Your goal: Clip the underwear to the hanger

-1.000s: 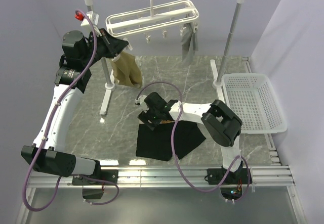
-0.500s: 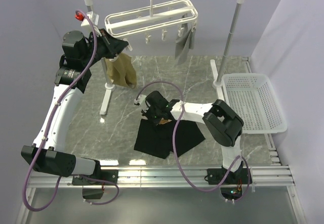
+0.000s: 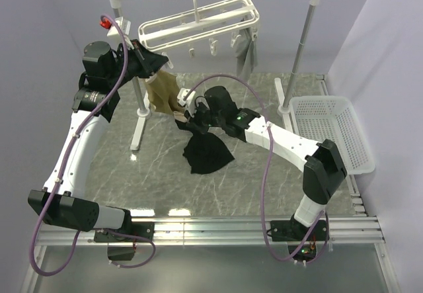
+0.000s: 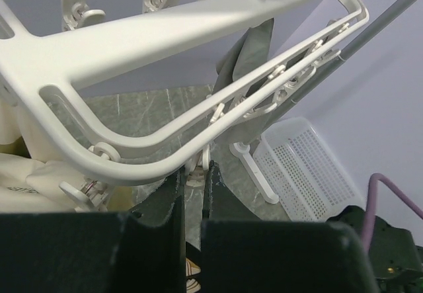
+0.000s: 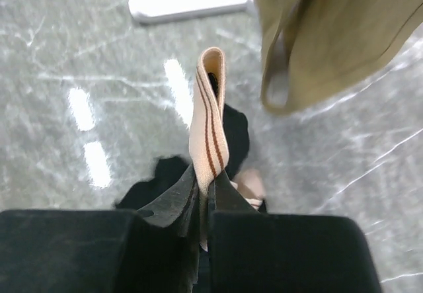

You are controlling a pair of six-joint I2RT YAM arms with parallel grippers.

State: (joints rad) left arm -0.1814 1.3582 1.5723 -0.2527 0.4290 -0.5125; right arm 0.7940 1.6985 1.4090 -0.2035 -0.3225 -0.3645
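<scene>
Right hand [image 5: 201,194], clamped on the tan waistband [image 5: 208,127] of the black fabric briefs [image 3: 208,154], needed to raise it taut toward the white plastic clip-frame [image 4: 165,34] at 12 o'clock.

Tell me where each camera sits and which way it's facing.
Top external: above and behind the bases, looking down on the table; both arms show.
Left wrist: on the left arm, looking across at the hanger, basket beyond; left fingers pinch a clip.
Right wrist: on the right arm, looking down at the table; right fingers grip the underwear.
Shared: top external also shows hanger and underwear.
</scene>
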